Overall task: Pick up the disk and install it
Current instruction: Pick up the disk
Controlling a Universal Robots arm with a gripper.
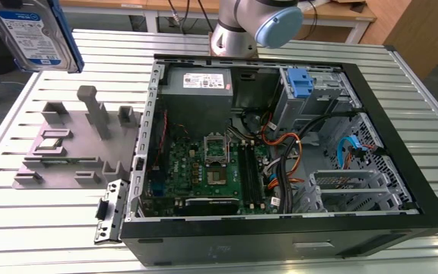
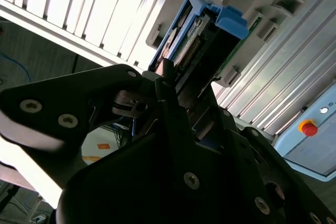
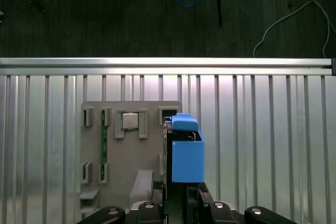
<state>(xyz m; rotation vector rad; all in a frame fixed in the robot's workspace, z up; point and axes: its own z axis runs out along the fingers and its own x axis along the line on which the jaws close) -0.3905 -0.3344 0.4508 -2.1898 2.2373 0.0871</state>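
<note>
Disk (image 1: 32, 31) clamped in pincer (image 3: 184, 191), above grey fixture (image 3: 131, 153), open computer case (image 1: 406, 166) nearby

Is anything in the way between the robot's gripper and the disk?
No, nothing is in the way. The gripper is shut right on the disk, holding it by its blue carrier. In the exterior view the disk hangs in the air above the grey parts holder, to the left of the open computer case.

A ribbed aluminium table (image 1: 52, 228) spreads across the exterior view under bright, even light. Beyond it at twelve o'clock stand pale wooden desks (image 1: 341, 12), and at two o'clock a brown wooden panel (image 1: 424, 31). In the first wrist view, the dark carpeted floor (image 3: 105, 19) carries a blue cable (image 3: 185, 4).
</note>
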